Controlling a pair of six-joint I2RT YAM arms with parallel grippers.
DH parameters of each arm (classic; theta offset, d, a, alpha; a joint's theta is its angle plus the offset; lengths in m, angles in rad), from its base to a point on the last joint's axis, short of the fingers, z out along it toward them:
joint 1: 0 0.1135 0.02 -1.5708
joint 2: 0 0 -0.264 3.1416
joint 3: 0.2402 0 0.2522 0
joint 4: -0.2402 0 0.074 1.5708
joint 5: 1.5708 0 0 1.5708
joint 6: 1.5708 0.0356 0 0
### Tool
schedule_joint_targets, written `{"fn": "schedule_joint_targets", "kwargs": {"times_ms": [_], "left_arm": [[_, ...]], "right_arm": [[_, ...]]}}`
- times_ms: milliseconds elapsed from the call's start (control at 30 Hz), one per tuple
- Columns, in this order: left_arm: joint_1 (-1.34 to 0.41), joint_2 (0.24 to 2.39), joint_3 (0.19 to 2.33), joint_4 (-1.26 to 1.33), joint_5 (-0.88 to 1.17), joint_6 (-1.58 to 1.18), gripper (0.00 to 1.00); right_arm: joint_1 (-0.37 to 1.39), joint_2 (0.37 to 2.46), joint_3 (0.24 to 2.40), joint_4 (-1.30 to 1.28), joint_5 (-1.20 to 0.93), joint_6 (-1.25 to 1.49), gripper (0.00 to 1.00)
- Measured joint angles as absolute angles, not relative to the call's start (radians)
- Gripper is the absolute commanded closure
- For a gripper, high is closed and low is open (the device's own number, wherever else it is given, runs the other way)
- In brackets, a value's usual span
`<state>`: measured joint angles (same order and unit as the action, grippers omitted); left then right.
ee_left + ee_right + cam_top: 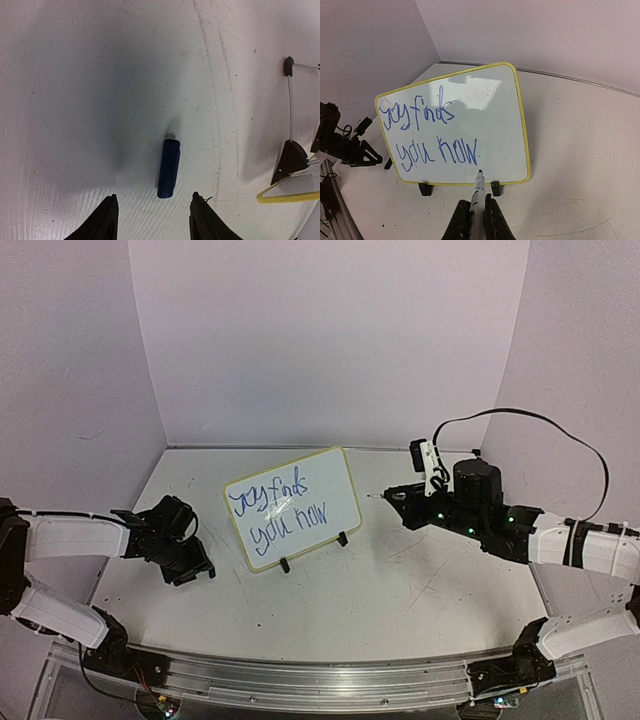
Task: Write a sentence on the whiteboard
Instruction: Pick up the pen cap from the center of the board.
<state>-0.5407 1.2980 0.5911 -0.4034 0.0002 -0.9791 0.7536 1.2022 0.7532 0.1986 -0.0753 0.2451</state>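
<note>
Pale purple walls (330, 330) stand round a white table (400, 600) full of small scratches. The whiteboard (292, 507) stands up on two little black feet (425, 189), just ahead of the right jaws and off to one side of the left jaws. It has blue words on it, so the writing looks done or almost done.

The right jaws are clenched on a marker (477, 192) with its tip bare and pointing at the bottom edge of the whiteboard. The left jaws are apart and hold nothing. A blue cap (168, 168) lies flat on the table just ahead of them, in line with the gap between them.

Things could go wrong from here. The cap looks round, so if one jaw touches it first, it may roll or slide away. If the jaws come down too far back, they could close on air. The marker tip is near the whiteboard, so a small push forward could leave a stray line or tip the whiteboard over on its little feet. The bare tip could also mark the table.

Some things are hard to see. From above, the left jaws cover the cap and the marker is too thin to make out. I cannot tell for sure if the tip touches the whiteboard. The first blue word is messy and hard to read.
</note>
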Motion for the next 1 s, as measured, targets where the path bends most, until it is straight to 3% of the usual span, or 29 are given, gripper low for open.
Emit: {"fn": "schedule_joint_targets", "kwargs": {"times_ms": [200,533,867,1000], "left_arm": [[-0.541,1.342,0.561,-0.303,-0.001,-0.971,0.53],[-0.541,1.430,0.563,-0.181,-0.010,-0.916,0.77],[-0.569,1.471,0.616,-0.261,-0.076,-0.893,0.82],[-0.576,1.473,0.625,-0.294,-0.104,-0.886,0.90]], "right_arm": [[0.754,1.203,0.752,0.199,-0.076,0.248,1.00],[0.754,1.209,0.751,0.201,-0.079,0.252,1.00],[0.754,1.209,0.750,0.202,-0.079,0.255,1.00],[0.754,1.209,0.750,0.202,-0.079,0.256,1.00]]}}
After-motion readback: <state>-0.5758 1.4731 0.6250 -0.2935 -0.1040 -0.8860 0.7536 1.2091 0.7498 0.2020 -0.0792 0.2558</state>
